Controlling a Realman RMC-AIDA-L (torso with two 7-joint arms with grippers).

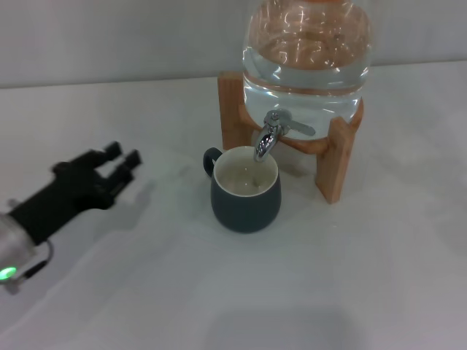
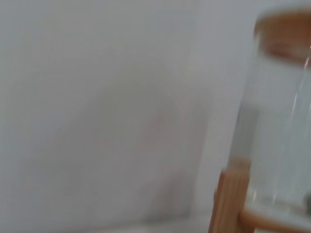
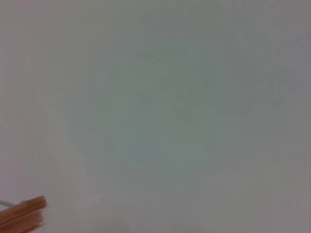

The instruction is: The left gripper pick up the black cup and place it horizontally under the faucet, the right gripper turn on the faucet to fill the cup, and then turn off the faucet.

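Observation:
The black cup (image 1: pixel 246 190) stands upright on the white table right under the faucet (image 1: pixel 271 135), its handle pointing to the left and its cream inside showing. The chrome faucet sticks out of the big clear glass water jar (image 1: pixel 306 55); its thin lever points to the right. My left gripper (image 1: pixel 120 162) is open and empty, lying low over the table to the left of the cup, well apart from it. My right gripper is out of view.
The jar rests on a wooden stand (image 1: pixel 336 157) at the back right, also seen in the left wrist view (image 2: pixel 233 199). A corner of wood (image 3: pixel 24 213) shows in the right wrist view. White table (image 1: pixel 219 292) all around.

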